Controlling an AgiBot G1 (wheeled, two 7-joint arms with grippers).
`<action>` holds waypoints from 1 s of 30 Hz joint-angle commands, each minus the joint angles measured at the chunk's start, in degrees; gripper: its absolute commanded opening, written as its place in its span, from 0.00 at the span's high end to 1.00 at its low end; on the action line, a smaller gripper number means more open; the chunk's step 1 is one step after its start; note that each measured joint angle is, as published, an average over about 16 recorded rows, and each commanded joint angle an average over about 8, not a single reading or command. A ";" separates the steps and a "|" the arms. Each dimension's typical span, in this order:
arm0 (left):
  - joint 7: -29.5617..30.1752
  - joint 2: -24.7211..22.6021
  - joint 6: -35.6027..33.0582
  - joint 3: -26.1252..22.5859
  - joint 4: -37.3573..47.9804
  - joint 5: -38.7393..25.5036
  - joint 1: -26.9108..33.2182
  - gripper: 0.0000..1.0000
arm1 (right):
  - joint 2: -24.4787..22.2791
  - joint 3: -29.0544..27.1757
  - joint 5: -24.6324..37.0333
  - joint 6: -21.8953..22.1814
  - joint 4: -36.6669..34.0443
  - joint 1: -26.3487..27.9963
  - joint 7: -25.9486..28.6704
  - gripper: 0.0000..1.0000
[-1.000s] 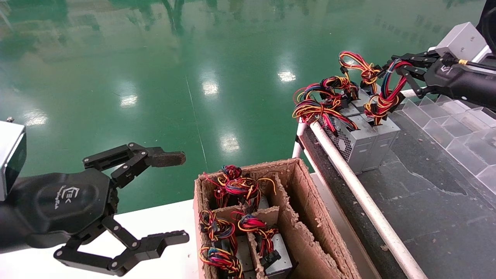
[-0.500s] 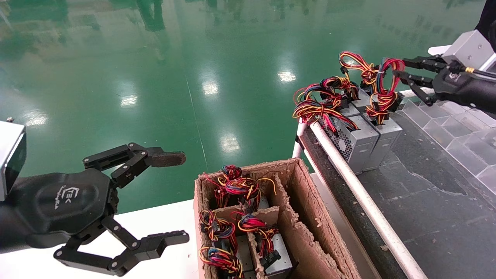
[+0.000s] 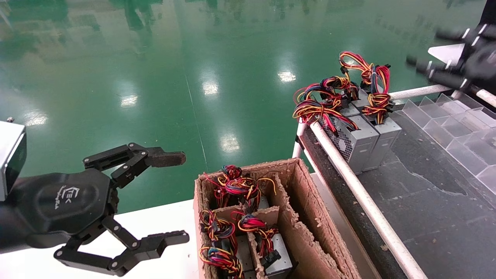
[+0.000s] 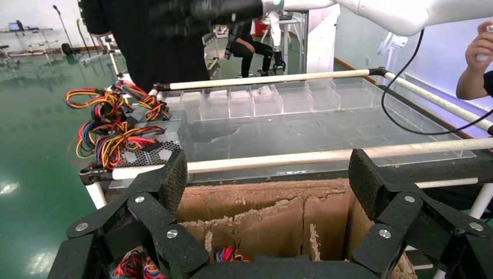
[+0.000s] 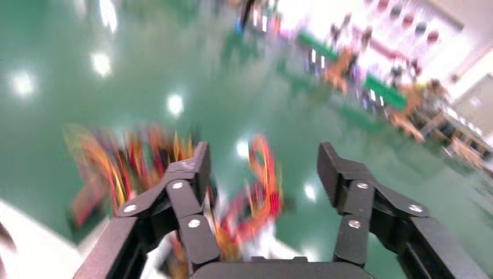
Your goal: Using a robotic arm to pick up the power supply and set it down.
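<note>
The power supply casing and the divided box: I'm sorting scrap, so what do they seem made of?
The power supply: seemingly sheet metal with a dull grey finish, folded edges and a perforated vent face on its neighbour. The divided box: brown corrugated cardboard, matte, with frayed, torn rims.

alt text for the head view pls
The right end effector hangs open and empty above the conveyor's far corner, apart from the grey power supply standing among others on the belt. The left end effector is open beside the cardboard box.

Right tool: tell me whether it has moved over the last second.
Yes. The right tool has let go of the wires and pulled up and back toward the right, away from the power supply, open.
</note>
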State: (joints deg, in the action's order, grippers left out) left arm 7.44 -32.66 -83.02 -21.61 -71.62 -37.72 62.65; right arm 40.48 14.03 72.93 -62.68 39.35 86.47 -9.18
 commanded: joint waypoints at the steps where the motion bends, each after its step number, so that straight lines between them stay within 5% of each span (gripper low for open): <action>1: 0.00 0.00 0.00 0.00 0.00 0.00 0.00 0.00 | -0.66 -1.60 -2.69 -1.00 0.70 -0.45 1.65 0.00; 30: 0.00 0.01 0.01 0.00 0.01 0.00 -0.01 0.00 | -3.00 -0.39 -16.42 -11.37 16.35 -11.84 10.48 0.00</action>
State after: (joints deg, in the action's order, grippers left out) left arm 7.44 -32.65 -83.01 -21.61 -71.61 -37.72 62.64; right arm 37.48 13.64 56.51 -74.05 55.71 74.62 1.30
